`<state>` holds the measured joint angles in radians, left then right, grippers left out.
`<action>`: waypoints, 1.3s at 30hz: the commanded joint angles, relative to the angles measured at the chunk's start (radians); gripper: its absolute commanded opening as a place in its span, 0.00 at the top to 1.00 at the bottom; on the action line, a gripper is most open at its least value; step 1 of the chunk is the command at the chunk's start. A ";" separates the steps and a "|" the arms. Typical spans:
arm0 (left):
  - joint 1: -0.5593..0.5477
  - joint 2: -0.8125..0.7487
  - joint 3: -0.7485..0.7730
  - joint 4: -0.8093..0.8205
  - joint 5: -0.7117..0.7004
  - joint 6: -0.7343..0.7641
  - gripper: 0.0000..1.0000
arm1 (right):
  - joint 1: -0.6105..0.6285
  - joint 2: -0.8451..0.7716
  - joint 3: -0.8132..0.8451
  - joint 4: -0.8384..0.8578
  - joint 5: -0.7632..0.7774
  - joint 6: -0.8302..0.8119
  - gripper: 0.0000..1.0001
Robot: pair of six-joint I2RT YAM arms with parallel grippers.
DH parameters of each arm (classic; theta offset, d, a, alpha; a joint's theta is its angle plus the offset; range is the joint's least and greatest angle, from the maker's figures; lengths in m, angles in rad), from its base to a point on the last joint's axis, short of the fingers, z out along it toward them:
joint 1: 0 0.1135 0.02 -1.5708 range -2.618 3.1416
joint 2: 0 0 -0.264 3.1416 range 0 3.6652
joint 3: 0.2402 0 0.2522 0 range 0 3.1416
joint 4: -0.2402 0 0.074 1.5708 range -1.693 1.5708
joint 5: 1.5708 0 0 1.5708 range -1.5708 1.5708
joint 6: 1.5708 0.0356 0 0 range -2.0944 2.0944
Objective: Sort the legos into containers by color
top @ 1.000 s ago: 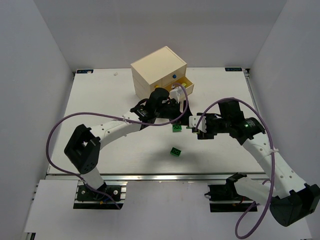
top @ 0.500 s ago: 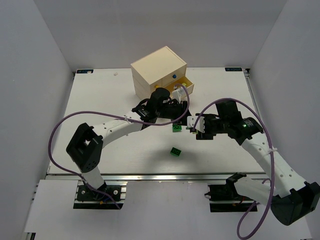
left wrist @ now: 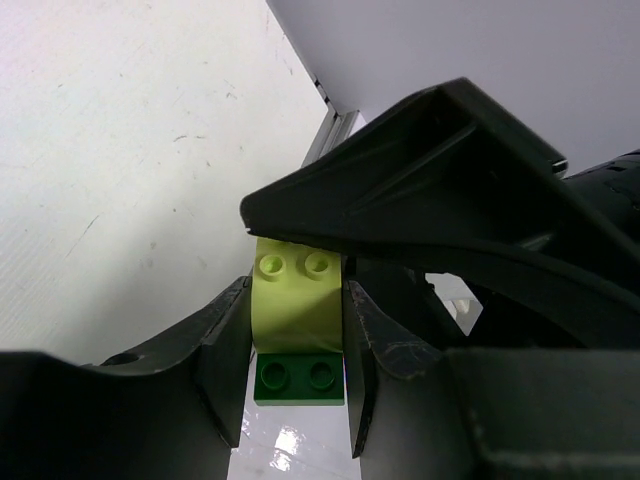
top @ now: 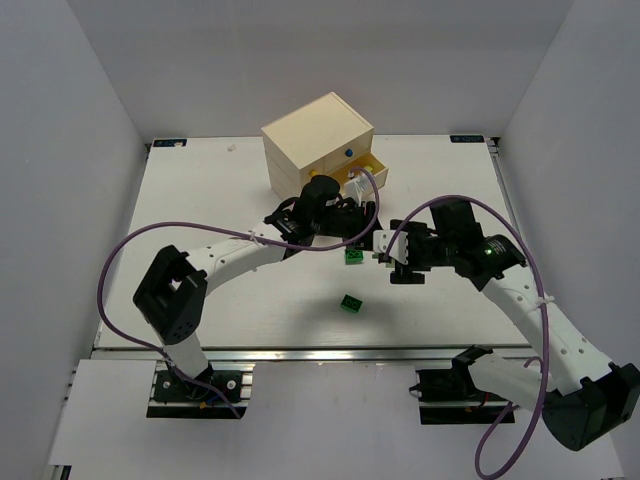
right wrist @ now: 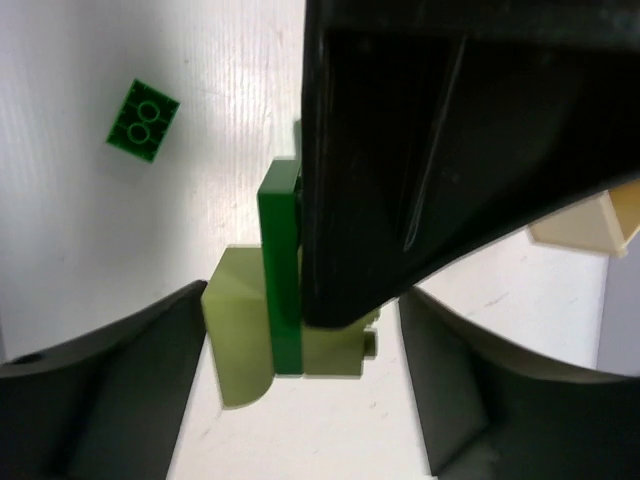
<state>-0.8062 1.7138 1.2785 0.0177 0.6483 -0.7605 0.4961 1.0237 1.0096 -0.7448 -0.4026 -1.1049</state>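
Observation:
A yellow-green lego [left wrist: 297, 305] with a dark green plate [left wrist: 298, 377] stuck to it sits between my left gripper's [left wrist: 297, 370] fingers, which press both its sides. From above, this stack [top: 354, 256] is held above the table in front of the chest, between the two grippers. My right gripper [right wrist: 300, 305] faces the same stack [right wrist: 235, 340] with its fingers spread wide and clear of it. A left finger [right wrist: 400, 150] hides part of the stack. Another green lego [top: 350, 303] lies loose nearer the front; it also shows in the right wrist view [right wrist: 144, 120].
The cream wooden chest [top: 320, 145] stands at the back centre. Its blue knob [top: 349, 152] shows above a pulled-out drawer. Purple cables loop beside both arms. The table's edge rail runs along the front.
My left gripper has closed on the yellow-green and green stack. The right gripper's fingers have spread wider and stand off the stack. The loose green lego has not moved.

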 commanded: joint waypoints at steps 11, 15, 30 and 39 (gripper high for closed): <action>0.059 -0.123 0.074 -0.126 -0.140 0.162 1.00 | -0.002 -0.069 -0.060 0.070 -0.028 0.073 0.11; 0.091 -0.184 0.076 -0.154 -0.231 0.219 1.00 | -0.028 -0.108 -0.132 0.139 0.030 0.173 0.11; 0.134 -0.450 -0.223 0.042 -0.297 0.316 1.00 | -0.201 0.056 -0.080 0.381 -0.423 0.770 0.17; 0.134 -0.536 -0.280 0.162 -0.240 0.354 1.00 | -0.245 0.285 0.041 0.596 -0.929 1.059 0.15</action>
<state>-0.6765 1.2133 0.9752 0.1040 0.3637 -0.4335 0.2455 1.2945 1.0073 -0.2520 -1.1137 -0.1539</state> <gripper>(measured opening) 0.466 0.834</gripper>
